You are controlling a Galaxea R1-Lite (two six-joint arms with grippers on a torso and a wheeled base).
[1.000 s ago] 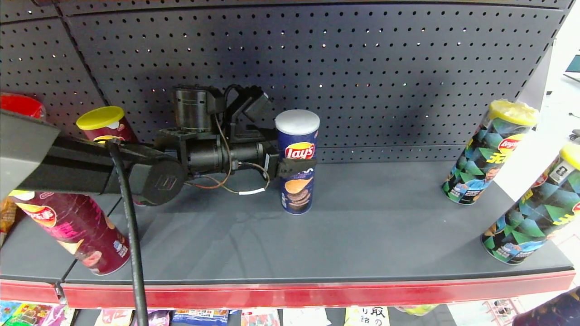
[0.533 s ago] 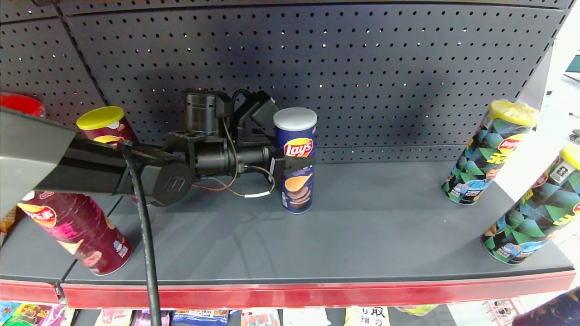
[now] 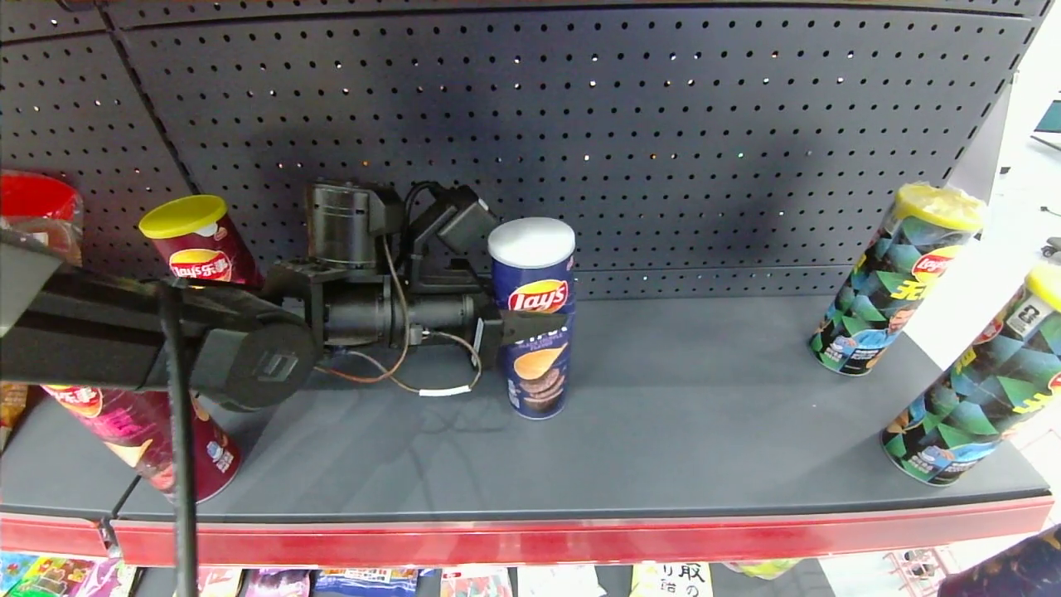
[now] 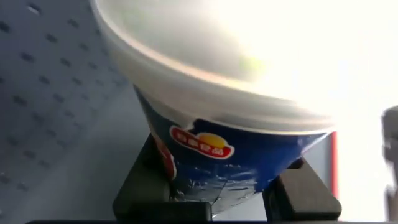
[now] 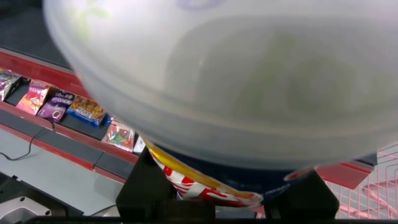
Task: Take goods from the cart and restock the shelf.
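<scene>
blue chip can [image 3: 531, 319], mid-frame, upright on the shelf [image 3: 704, 414], left jaws clamped round it for placing; right jaws grip a second can [image 5: 211, 180].

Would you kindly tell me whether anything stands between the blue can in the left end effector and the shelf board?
Nothing visible does. The left end effector holds the blue can upright at the shelf board; the maroon cans and patterned cans stand well aside.

Matt metal shelf [image 3: 704, 414], perforated back panel [image 3: 663, 124] — glossy blue can [image 3: 535, 373], plastic lid [image 3: 531, 242]
</scene>
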